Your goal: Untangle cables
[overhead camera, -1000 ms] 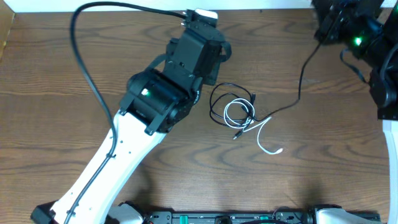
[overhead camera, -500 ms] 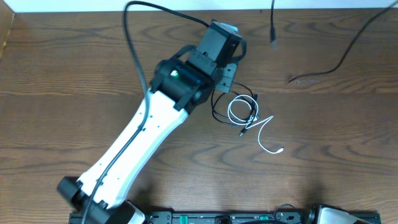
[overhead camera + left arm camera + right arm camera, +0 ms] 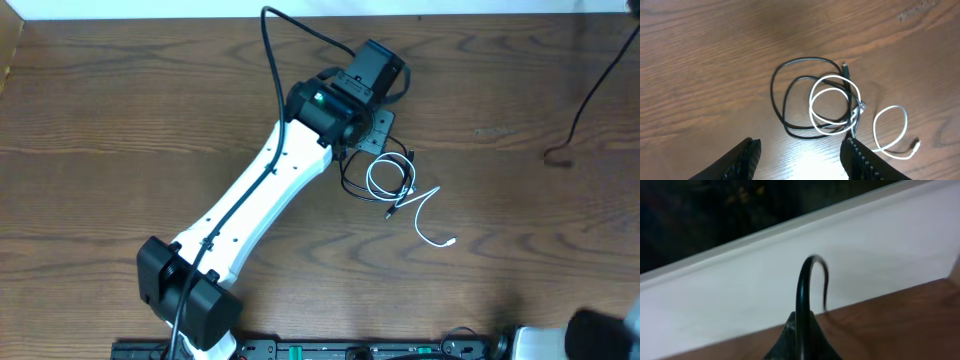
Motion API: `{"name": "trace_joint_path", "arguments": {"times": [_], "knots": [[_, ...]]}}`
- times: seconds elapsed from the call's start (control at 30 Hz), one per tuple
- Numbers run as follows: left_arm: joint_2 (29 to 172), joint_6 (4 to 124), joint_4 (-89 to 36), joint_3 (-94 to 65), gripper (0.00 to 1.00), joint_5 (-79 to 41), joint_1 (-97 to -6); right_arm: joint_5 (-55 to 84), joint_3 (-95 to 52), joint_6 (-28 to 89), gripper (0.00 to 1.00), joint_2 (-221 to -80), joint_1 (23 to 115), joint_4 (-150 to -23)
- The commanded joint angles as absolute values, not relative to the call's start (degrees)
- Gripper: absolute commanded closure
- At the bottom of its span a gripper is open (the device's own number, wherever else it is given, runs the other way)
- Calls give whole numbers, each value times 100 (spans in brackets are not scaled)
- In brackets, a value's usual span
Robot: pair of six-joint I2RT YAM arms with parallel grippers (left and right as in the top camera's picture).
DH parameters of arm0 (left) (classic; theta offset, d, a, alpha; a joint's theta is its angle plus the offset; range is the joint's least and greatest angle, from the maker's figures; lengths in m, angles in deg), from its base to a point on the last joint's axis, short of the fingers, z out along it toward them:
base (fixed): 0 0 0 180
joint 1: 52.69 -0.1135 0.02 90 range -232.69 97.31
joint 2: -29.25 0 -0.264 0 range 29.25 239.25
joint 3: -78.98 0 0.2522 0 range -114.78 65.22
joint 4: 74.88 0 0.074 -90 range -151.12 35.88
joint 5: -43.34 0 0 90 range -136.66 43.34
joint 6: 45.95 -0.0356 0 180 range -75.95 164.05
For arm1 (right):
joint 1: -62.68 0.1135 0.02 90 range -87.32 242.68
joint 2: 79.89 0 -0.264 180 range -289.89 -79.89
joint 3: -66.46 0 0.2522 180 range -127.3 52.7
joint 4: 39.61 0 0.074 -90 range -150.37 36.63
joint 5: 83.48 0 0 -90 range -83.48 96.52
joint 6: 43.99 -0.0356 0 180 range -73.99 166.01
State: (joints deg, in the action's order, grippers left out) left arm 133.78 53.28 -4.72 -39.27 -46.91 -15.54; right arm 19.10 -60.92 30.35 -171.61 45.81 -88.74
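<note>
The black cable [image 3: 805, 59] and the white cable [image 3: 811, 102] are found near the middle of the table [image 3: 120, 120], slightly towards its right edge. They are laid flat, with the white coil lapped over the black loops and a white tail curled off towards the near right corner. The left gripper [image 3: 800, 144] is held above the heap on its far-left side with its fingers apart, and nothing is gripped between them. The right gripper [image 3: 800, 330] is pressed together on a separate black cord [image 3: 799, 285], which is seen trailing towards the far right corner, well apart from the heap.

Several failures are judged possible from here:
- **Both cords pinched together:** this is likely if the fingers are closed where white crosses black. The whole bundle would then be lifted as one rather than parted.
- **The heap dragged:** it is pinned by nothing, so it could be pulled across the wood if one strand is drawn sideways.
- **A knot formed:** the loops could be drawn tight if a plug end is caught inside the white coil.
- **A missed grasp:** the cords are thin and lie flat, so they could be missed altogether. The fingertips could also be driven against the table if the descent is taken too low.
</note>
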Motion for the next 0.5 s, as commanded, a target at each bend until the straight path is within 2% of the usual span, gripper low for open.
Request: {"name": "trace_joint_path", "arguments": {"times": [0.0,0.17,0.47], "knots": [[13269,5383,-457,-3957,44,-4661,-1705,1387,-6092,3129,99,-17690,4374,-8413],[13271,5381,-494,-3957,44,-4663,-1734,707,-6368,3153,99,-18332,4208,-7611],[13271,5383,-553,-3957,44,-4663,-1731,515,-8470,3125,99,-19572,3771,-7465]]}}
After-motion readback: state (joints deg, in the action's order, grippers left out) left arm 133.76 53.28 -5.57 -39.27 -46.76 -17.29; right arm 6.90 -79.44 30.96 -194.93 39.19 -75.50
